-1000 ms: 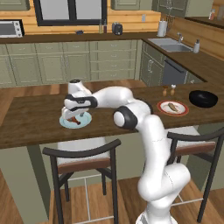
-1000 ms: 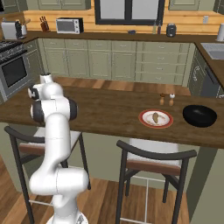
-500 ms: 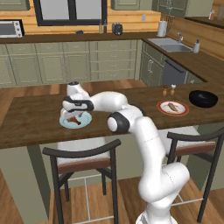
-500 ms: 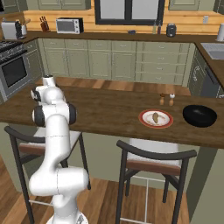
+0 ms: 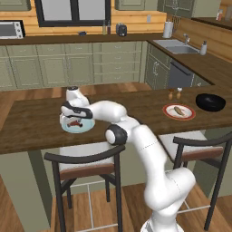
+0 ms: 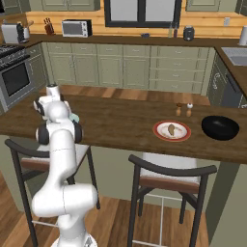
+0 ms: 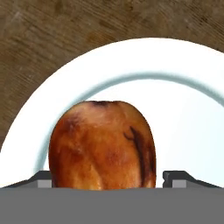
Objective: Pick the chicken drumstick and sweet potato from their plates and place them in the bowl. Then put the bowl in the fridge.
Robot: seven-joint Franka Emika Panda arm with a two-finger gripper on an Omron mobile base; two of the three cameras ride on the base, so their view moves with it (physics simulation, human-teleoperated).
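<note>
The chicken drumstick [image 7: 103, 146] lies on the light blue plate [image 7: 183, 122], glossy and reddish-brown. My gripper [image 7: 107, 179] is low over it and open, with one fingertip [image 7: 43, 178] on each side and a small gap showing on the right. In the left base view the gripper [image 5: 72, 118] reaches down onto that plate [image 5: 86, 128] at the counter's left. Far to the right, the sweet potato [image 5: 179, 110] rests on the red-rimmed plate [image 5: 167, 114], and beyond it sits the black bowl [image 5: 210, 102]. The fridge is out of view.
Two small shakers [image 5: 174, 94] stand just behind the red-rimmed plate. Two bar stools [image 5: 86, 158] are tucked under the wooden counter's [image 5: 136, 102] near edge. Cabinets line the back wall, a sink is in the right-hand counter, and a stove [image 6: 14, 72] stands at the far left.
The hand has sunk slightly closer to the light blue plate, and the elbow has swung left. The jaws have narrowed a little around the drumstick.
</note>
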